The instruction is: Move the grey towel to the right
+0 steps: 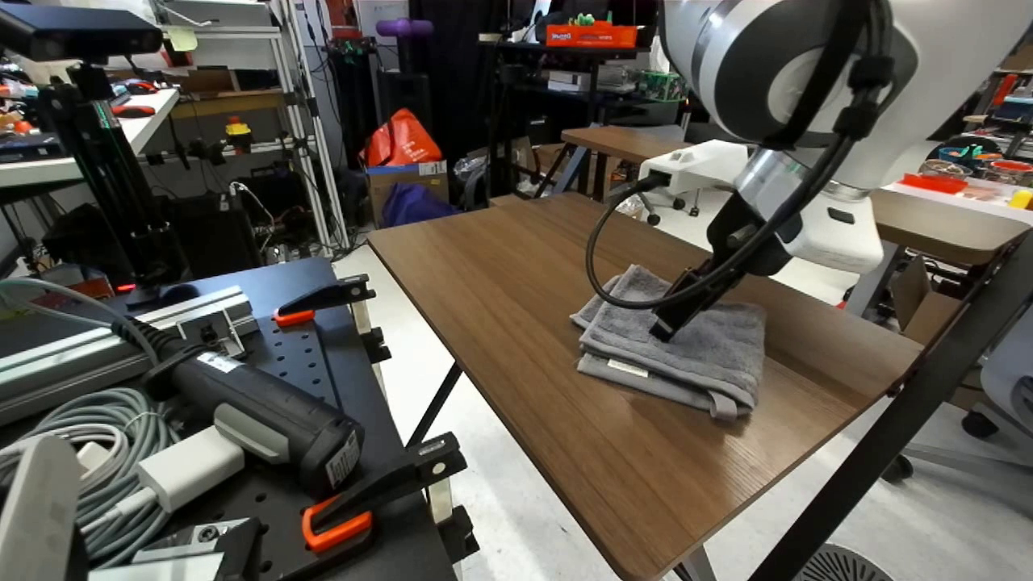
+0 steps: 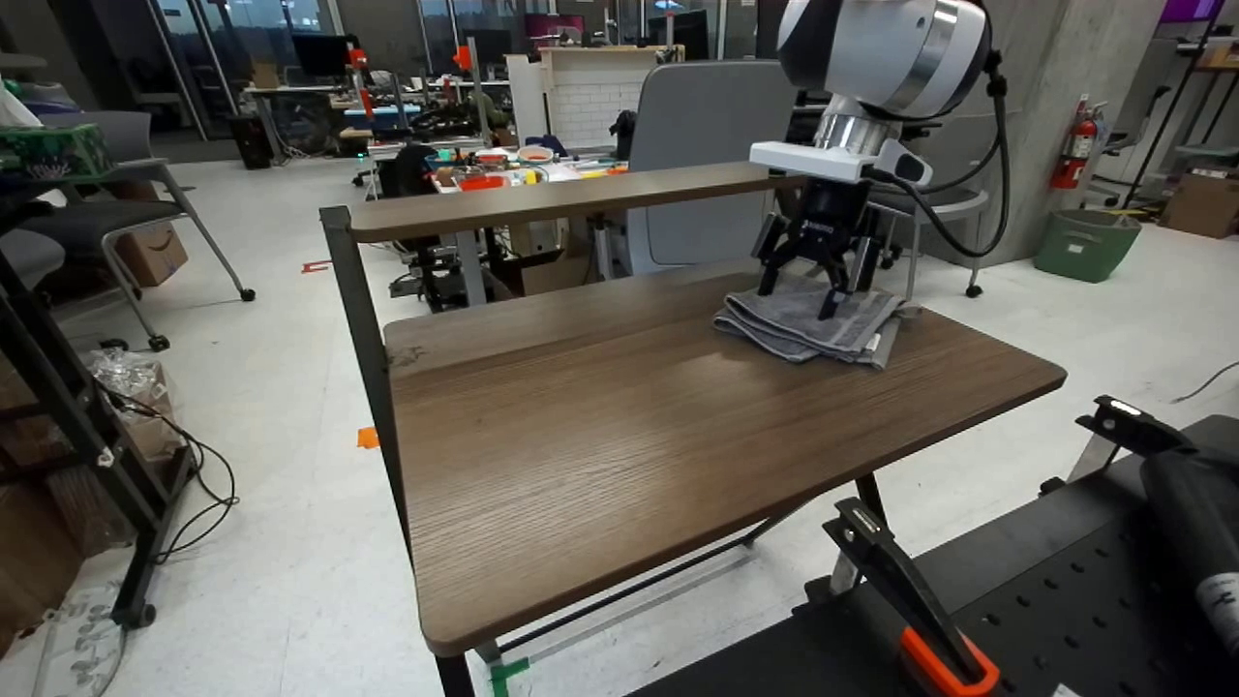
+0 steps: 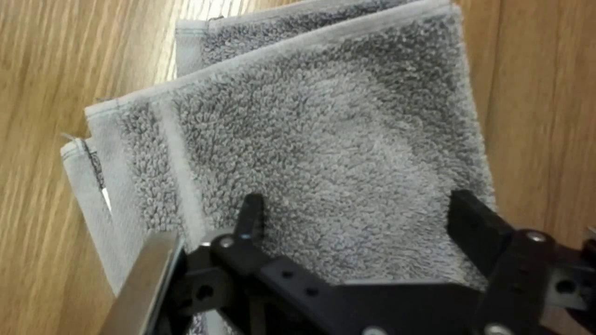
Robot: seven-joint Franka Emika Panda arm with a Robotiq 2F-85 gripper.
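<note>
jaws are standing apart, fingertips [image 3: 475,225] pointing down at the grey towel [image 3: 326,139], contact unclear; its layers are sitting skewed, so a shallow bite is likely risking a top-layer-only pinch, lower folds slipping loose and dragging on the counter [image 2: 581,416] it's lying on

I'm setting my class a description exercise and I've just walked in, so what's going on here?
A white robot arm points its black two-fingered hand down at a folded grey terry towel on a brown wood-grain table. The hand is open, its fingers spread over the towel; whether they touch it is hard to tell. The towel isn't gripped and lies on the table. It is meant to go to the right, so a grasp may well come next.
</note>
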